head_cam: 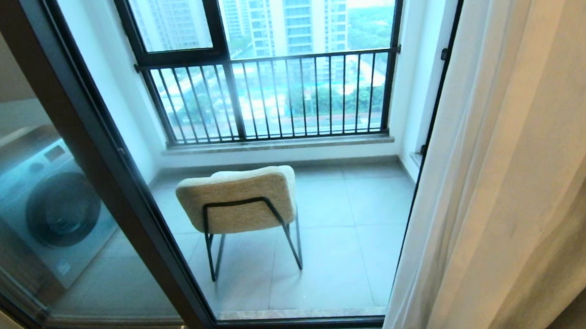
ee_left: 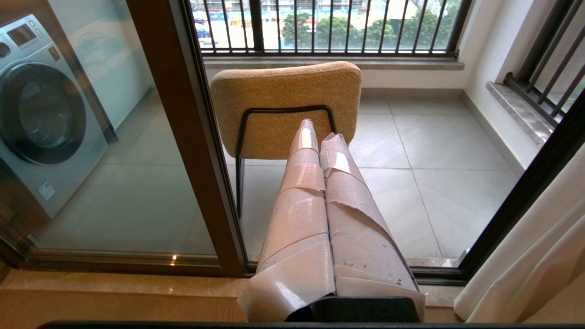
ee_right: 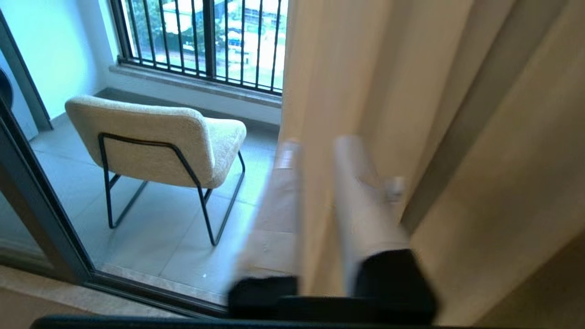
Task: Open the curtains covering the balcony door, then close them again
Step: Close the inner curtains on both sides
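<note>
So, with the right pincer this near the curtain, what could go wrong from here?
1. The right pincer has its fingers slightly apart in front of the curtain; if it closes on one thin fold, the fabric may slip out.
2. A hard sideways pull might strain the curtain.
3. The left pincer points at the balcony chair; too long an advance may hit it.

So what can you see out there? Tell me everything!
curtains: one bunch, beige with white sheer, pulled to the right of the doorway
balcony door: one, dark frame, glass, centre left
chair: one, cream with black legs, on the balcony floor
washing machine: one, grey, behind the left glass
window railings: two, black bars, far wall and right wall
left hand: shut, aimed at the chair
right hand: slightly parted, by the curtains
</note>
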Available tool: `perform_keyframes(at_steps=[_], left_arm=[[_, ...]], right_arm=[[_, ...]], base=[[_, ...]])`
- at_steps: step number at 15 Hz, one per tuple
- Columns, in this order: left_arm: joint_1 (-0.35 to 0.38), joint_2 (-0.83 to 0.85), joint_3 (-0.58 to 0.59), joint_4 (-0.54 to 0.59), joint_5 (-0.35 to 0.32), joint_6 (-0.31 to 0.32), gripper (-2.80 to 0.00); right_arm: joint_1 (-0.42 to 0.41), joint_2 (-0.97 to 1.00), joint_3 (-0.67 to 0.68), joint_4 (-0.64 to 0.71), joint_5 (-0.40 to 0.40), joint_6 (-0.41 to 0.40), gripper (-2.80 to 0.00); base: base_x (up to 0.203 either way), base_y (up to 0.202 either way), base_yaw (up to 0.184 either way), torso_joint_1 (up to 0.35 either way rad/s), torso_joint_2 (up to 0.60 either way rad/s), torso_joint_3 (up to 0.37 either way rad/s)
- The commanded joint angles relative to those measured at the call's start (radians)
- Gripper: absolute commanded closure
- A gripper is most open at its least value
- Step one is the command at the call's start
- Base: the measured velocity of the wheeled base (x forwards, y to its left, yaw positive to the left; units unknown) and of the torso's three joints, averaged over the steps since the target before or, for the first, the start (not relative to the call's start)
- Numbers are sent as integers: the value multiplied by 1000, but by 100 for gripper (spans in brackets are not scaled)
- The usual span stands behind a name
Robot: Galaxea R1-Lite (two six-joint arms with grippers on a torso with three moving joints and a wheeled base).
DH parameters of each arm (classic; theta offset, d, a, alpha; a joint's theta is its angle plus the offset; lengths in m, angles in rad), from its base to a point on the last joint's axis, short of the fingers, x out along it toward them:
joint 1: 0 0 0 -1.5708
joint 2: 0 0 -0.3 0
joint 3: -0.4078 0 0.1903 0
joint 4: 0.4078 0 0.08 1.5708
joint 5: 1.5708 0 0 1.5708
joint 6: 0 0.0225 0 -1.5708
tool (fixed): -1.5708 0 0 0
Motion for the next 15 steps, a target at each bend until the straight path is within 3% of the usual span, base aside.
perform_keyframes(at_steps=[1,7,15], left_arm=[[0,0,0,1,0,-1,0],[0,0,0,0,0,-1,0],[0,0,0,0,0,-1,0]], right_arm=[[1,102,-44,-11,1,-1,-280],[0,234,-159,-135,2,2,-280],[0,523,-454,-228,2,20,-280]], base=[[0,0,0,0,0,0],[0,0,0,0,0,0],[0,0,0,0,0,0]])
